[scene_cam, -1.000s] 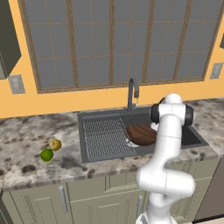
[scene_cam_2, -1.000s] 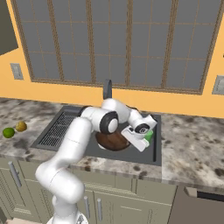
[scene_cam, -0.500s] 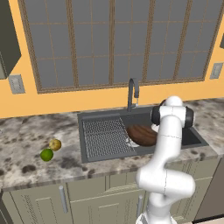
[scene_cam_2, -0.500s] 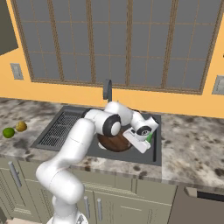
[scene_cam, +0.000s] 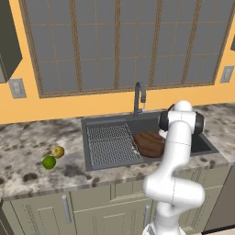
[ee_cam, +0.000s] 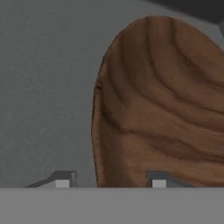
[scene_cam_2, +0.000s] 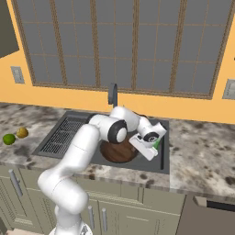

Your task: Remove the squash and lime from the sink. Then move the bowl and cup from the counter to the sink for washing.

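Gripper (ee_cam: 110,183): fingertips parted, gripping nothing, over wide reddish-brown banded bowl (ee_cam: 166,105) in dark grey sink (scene_cam: 202,143). Small green cup (scene_cam_2: 156,143) alongside. Advice: retract straight upward, avoiding cup.

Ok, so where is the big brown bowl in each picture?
Left base view: the wide reddish-brown wood-grained bowl lies in the dark grey sink, partly behind the white arm.
Right base view: lower centre, in the basin below the arm.
Hand view: on the right, against the grey sink floor.
Shared landmark: the dark arched faucet behind the basin in both base views.
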